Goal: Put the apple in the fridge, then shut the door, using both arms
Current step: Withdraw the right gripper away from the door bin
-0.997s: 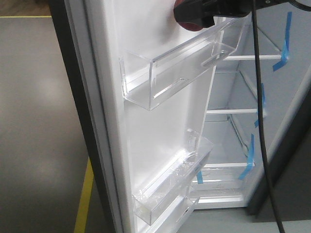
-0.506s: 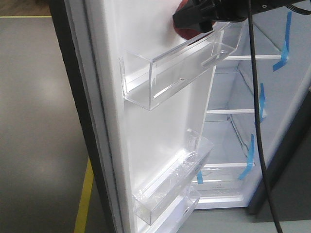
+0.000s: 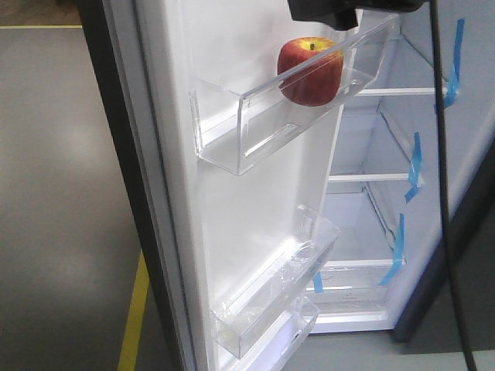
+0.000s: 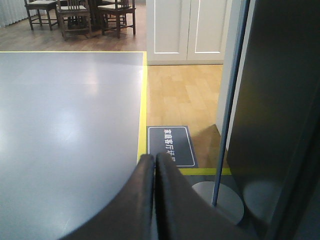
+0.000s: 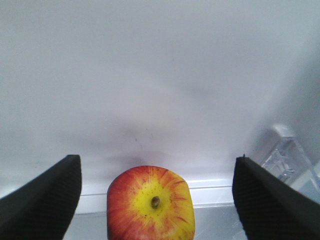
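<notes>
The red apple (image 3: 310,71) sits upright in the upper clear bin (image 3: 255,116) on the white inner face of the open door (image 3: 232,201). It also shows in the right wrist view (image 5: 150,205), stem dimple up. My right gripper (image 5: 156,197) is open, its fingers (image 5: 50,195) wide apart on either side of the apple, not touching it. In the front view only its black body (image 3: 325,11) shows at the top edge, just above the apple. My left gripper (image 4: 154,160) is shut and empty, beside the door's dark outer face (image 4: 280,115). The fridge (image 3: 387,193) stands open.
A lower clear door bin (image 3: 278,286) hangs below the apple's bin. A black cable (image 3: 445,178) hangs down in front of the fridge shelves. Blue tape strips (image 3: 414,166) mark the shelves. A yellow floor line (image 4: 142,100) and a floor sign (image 4: 170,145) lie past the left gripper.
My right gripper has let go of the apple and risen; the apple now rests free in the upper door bin.
</notes>
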